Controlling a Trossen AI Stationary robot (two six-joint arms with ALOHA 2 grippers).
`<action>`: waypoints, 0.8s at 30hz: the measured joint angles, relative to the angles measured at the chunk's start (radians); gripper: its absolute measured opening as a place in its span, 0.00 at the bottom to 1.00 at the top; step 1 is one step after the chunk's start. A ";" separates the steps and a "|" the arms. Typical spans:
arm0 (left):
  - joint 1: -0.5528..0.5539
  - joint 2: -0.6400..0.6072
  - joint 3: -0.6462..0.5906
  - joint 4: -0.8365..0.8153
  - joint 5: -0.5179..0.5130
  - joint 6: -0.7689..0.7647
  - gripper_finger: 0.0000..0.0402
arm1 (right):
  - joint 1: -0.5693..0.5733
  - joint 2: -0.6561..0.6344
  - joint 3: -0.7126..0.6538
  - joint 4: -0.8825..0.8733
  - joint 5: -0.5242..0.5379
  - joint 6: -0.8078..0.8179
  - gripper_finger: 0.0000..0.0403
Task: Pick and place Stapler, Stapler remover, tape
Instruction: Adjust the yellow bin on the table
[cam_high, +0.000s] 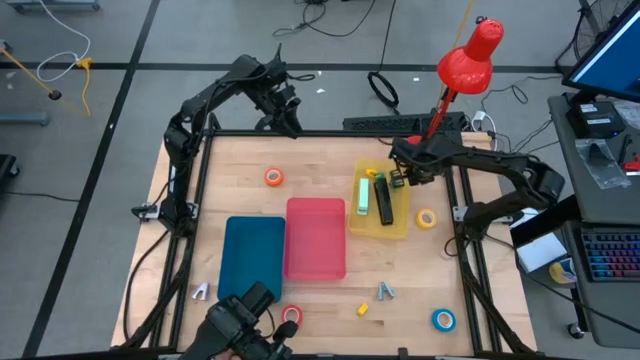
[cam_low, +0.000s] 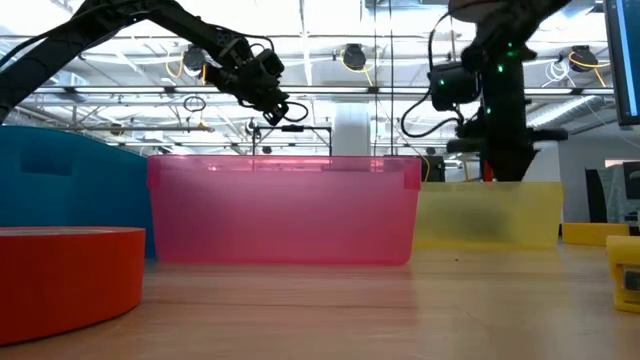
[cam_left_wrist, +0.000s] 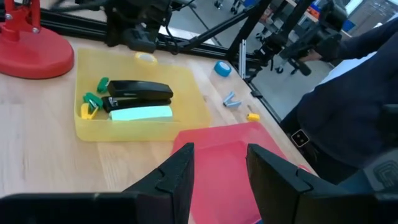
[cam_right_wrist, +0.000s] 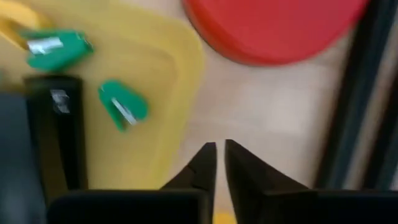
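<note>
The right hand (cam_right_wrist: 216, 163) is hovering clenched and empty at the yellow tray's (cam_high: 398, 229) far rim, staplers (cam_high: 384, 200) inside; tape rolls (cam_high: 443, 319) are lying scattered on the worktop (cam_high: 240, 190), so a blind descent risks clipping the rim

I see a black stapler (cam_high: 385, 201) and a pale green stapler (cam_high: 362, 193) lying side by side in the yellow tray (cam_high: 395, 228), green stapler removers (cam_left_wrist: 94, 99) at their ends. Tape rolls lie scattered: orange (cam_high: 273, 177), yellow (cam_high: 427, 218), blue (cam_high: 443, 320), red-orange (cam_high: 291, 316).
</note>
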 joint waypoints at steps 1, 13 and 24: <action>0.000 0.000 0.000 0.000 0.000 -0.001 0.36 | -0.015 -0.003 -0.016 0.044 -0.014 -0.010 0.03; 0.000 -0.001 0.000 0.000 -0.016 -0.009 0.36 | -0.123 -0.005 -0.085 0.341 -0.117 -0.076 0.01; 0.000 -0.001 0.000 0.000 -0.020 -0.009 0.36 | -0.121 -0.004 -0.085 0.385 -0.157 -0.047 0.00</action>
